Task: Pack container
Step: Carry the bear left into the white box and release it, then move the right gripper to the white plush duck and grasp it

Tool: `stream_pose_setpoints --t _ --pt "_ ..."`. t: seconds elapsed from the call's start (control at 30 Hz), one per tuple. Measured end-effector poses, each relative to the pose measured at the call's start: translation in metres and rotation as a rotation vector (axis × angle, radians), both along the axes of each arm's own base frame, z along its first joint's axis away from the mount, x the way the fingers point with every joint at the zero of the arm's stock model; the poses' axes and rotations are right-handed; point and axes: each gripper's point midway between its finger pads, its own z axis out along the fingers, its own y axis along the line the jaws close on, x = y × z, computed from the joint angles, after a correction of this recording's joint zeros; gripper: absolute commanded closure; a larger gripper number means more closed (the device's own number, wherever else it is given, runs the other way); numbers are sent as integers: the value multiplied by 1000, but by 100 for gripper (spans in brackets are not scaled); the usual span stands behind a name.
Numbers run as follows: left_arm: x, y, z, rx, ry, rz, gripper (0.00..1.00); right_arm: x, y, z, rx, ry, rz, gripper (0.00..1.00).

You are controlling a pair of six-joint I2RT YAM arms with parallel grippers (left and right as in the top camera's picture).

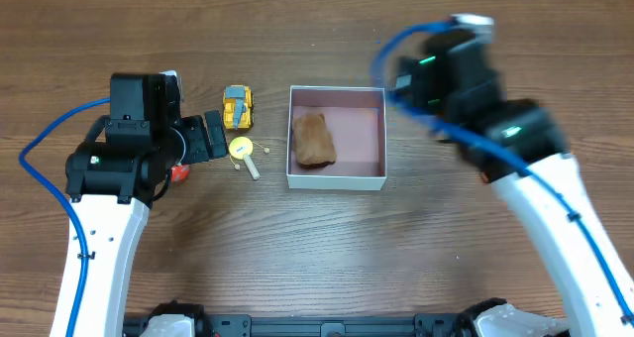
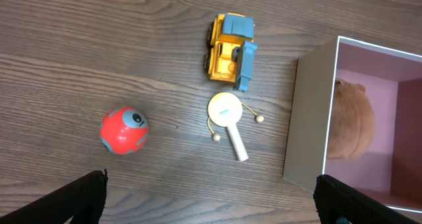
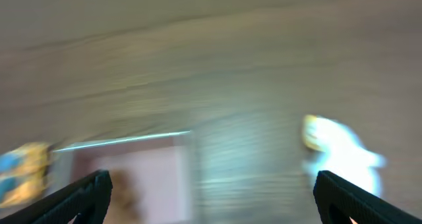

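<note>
The truck, rattle and ball lay left of the container, nearest the empty, spread left claw; the right claw was likewise spread.

The right wrist view is smeared throughout: a pale yellow-white blob is unidentifiable (likewise blurred, the right arm overhead). The container is cropped at the left wrist view's right edge.
</note>
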Motion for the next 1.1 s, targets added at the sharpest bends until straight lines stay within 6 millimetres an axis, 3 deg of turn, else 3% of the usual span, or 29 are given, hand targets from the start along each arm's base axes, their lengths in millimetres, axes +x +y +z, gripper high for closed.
stream_pose_setpoints --t 0.1,0.13,0.2,0.23,0.47,0.63,0.9,1.07,1.1 --pt "0 0 0 0 0 0 0 8 -55 -18 -3 62 -141 0" --pt "0 0 0 0 0 0 0 12 -79 -32 11 101 -200 0" --pt "0 0 0 0 0 0 0 16 -104 -57 28 161 -257 0" --pt "0 0 0 0 0 0 0 20 -120 -79 50 209 -285 0" --pt "0 0 0 0 0 0 0 24 -166 -178 102 444 -348 0" --pt "0 0 0 0 -1 0 0 16 -183 -216 119 551 -348 0" --pt "0 0 0 0 0 0 0 11 -168 -242 167 638 -244 16" --pt "0 0 0 0 0 0 0 -2 -160 -264 182 699 -225 63" --pt "0 0 0 0 0 0 0 -3 -160 -265 182 703 -225 66"
